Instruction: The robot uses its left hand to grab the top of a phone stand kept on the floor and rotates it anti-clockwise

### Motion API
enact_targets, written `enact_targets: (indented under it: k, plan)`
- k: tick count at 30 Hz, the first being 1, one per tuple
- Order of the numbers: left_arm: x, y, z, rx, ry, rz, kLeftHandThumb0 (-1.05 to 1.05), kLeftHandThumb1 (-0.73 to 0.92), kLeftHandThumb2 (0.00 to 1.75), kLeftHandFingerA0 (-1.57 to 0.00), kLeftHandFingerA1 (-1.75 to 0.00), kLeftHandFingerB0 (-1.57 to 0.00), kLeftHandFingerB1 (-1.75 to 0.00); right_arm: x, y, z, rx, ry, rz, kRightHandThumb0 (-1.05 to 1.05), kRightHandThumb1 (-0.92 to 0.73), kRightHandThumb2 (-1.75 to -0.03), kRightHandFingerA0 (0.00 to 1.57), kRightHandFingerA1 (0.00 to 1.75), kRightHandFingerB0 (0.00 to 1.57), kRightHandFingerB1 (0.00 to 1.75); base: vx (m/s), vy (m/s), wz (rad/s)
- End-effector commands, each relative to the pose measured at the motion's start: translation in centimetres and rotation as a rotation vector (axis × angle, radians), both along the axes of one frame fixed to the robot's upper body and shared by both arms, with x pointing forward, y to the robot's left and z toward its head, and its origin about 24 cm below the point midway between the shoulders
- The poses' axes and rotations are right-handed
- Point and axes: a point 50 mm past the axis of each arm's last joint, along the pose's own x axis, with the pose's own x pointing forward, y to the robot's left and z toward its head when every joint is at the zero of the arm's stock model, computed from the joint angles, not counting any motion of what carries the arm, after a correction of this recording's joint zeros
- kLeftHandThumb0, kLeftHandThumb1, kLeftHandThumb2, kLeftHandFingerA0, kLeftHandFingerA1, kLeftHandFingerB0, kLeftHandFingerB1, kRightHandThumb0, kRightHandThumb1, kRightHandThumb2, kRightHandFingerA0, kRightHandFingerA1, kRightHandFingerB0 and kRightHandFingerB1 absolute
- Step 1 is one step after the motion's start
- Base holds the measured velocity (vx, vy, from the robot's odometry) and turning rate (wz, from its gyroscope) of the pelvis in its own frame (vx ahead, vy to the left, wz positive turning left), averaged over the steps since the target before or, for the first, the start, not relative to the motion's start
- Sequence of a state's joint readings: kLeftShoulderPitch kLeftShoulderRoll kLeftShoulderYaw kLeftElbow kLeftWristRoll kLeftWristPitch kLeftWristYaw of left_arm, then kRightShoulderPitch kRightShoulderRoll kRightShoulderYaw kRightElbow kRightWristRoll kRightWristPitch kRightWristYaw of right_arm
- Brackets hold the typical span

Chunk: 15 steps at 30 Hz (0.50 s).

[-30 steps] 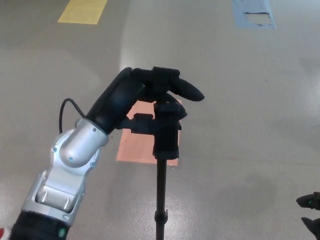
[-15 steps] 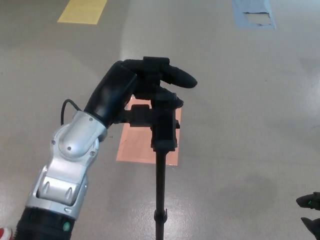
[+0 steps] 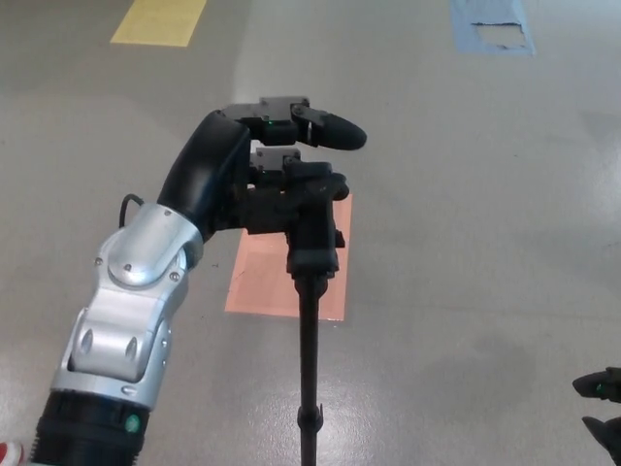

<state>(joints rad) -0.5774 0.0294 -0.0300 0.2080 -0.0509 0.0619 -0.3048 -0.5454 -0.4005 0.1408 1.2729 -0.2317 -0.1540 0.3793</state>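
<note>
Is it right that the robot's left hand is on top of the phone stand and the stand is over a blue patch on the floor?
Not quite. The head view shows the left hand at the top of the phone stand, but the patch right behind the stand is orange-pink, not blue. A blue patch lies far off, near the picture's top right.

The left hand (image 3: 254,165) grips the top of the upright phone stand (image 3: 309,320).
</note>
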Motion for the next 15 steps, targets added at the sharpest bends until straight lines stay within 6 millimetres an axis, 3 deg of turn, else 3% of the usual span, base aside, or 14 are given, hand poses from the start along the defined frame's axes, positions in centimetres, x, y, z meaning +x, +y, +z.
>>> enact_targets:
  k: [1,15]
  plan:
    - [1.58,0.95,-1.11,-0.231,0.427,0.043,-0.15,0.68,0.61,-0.98,-0.58,-0.83,-0.52,0.82,-0.94,1.30,-0.035,-0.011,-0.020,-0.34,-0.58,-1.11,0.01,0.48,0.00,0.46,0.00,0.000,0.00]
    - [1.92,1.12,-1.46,-0.287,0.541,0.057,-0.17,0.66,0.60,-0.99,-0.58,-0.82,-0.52,1.35,-0.75,1.79,-0.031,-0.023,-0.010,-0.34,-0.58,-1.10,0.00,0.48,0.00,0.46,0.00,0.000,0.00]
